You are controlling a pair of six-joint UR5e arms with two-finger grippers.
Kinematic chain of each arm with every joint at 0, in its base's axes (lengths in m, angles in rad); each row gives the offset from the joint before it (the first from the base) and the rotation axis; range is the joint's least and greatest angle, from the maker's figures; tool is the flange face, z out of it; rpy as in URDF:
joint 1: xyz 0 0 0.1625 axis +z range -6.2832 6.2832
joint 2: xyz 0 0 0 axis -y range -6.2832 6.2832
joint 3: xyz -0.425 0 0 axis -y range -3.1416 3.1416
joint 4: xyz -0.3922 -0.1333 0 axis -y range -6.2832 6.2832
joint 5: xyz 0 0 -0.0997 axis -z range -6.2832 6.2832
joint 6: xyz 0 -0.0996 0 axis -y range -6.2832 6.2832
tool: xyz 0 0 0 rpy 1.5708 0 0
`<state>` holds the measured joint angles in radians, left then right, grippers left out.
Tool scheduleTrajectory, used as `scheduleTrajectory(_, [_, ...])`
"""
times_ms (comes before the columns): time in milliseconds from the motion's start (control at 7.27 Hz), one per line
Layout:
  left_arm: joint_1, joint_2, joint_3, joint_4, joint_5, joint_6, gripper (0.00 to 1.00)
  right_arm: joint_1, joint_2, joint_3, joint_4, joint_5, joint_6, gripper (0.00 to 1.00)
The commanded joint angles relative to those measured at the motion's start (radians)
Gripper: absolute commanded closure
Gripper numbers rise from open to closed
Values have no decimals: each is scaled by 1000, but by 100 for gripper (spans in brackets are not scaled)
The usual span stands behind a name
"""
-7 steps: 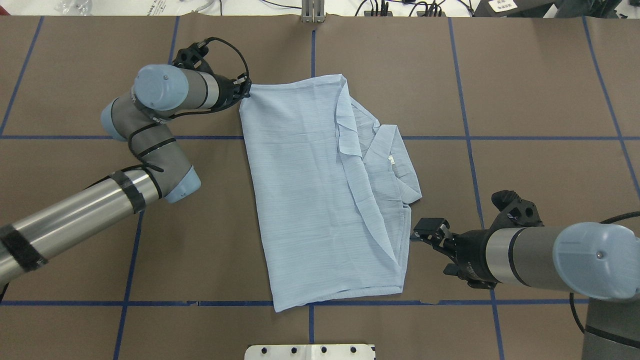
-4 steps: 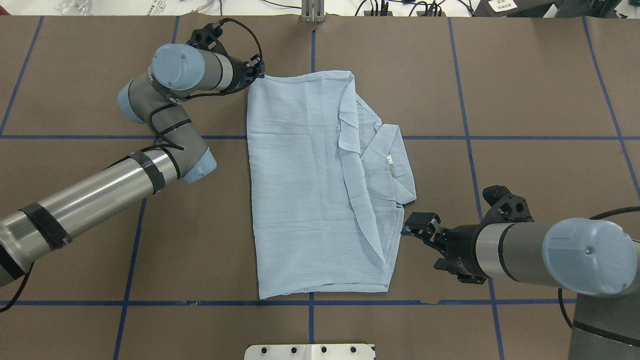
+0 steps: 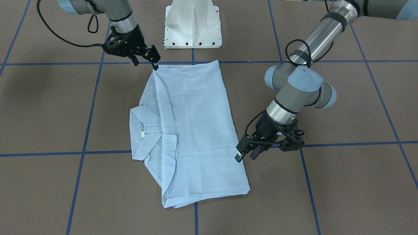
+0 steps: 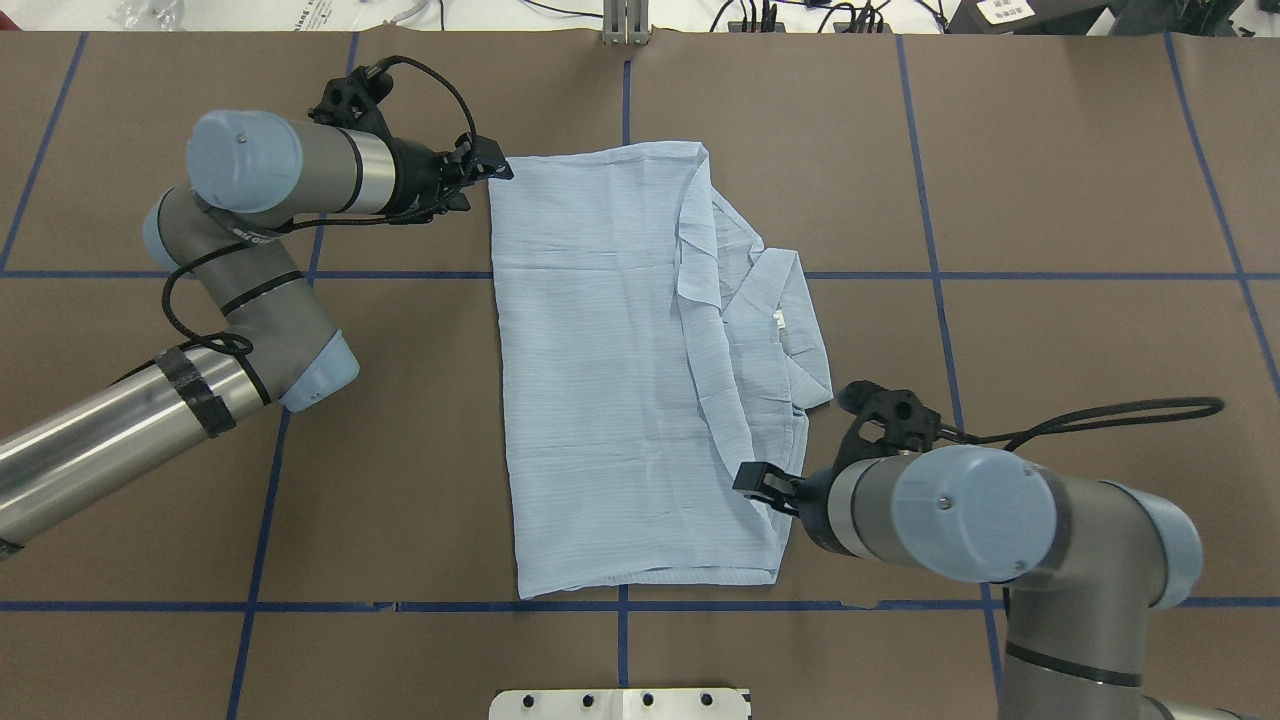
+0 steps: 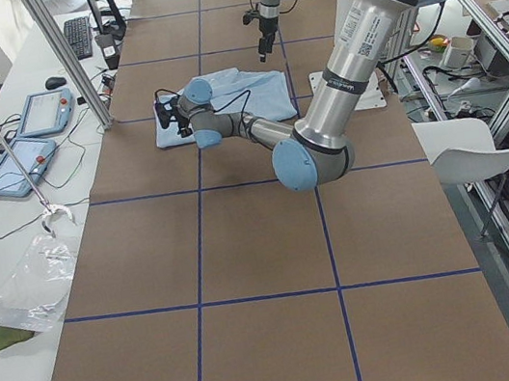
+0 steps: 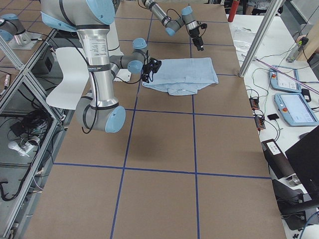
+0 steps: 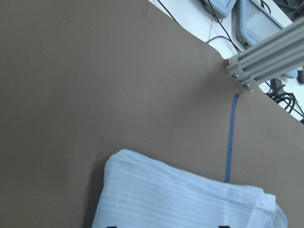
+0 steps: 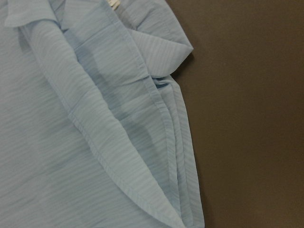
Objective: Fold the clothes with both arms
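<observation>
The light-blue striped shirt (image 4: pixel 600 380) lies folded into a long rectangle on the brown table, collar and white neck label (image 4: pixel 779 318) on its right side. My left gripper (image 4: pixel 495 168) is open and empty at the shirt's far-left corner, just off the cloth; in the front view (image 3: pixel 245 156) its fingers stand apart. The left wrist view shows that corner (image 7: pixel 180 199) lying flat. My right gripper (image 4: pixel 752 480) hovers open over the shirt's near-right edge, in the front view (image 3: pixel 148 62) by the near corner. The right wrist view shows the shirt's layered edges and bare table.
The white pedestal base (image 4: pixel 620 703) sits at the near table edge. An aluminium post (image 4: pixel 626 22) stands at the far edge. Blue tape lines (image 4: pixel 930 200) grid the brown table. Tablets and cables (image 5: pixel 31 140) lie on a side bench.
My left gripper pulled the far-left corner farther out, then let it go and drew back left. My right arm moved left, from beside the shirt to over its near-right edge.
</observation>
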<state>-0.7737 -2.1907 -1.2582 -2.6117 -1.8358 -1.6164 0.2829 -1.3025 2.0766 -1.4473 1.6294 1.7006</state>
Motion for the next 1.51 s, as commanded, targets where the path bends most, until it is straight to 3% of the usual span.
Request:
scheduleTrajectory(0, [-1,28,-35,1,-10,0,23,-34,123,-56,-180,-22,-371,0])
scheduleTrajectory(412, [-13,117,-127,-1,-42,9,23,-36,152,-136,-200,-94,-703,0])
scheduleTrajectory(825, [-62,172,-199,-1,-114,9,23,-27,158,-191,-197,-126,-777,0])
scheduleTrajectory(1375, [-76,181,-208,1,-115,10,23,45,97,-178,-194,-114,-849,0])
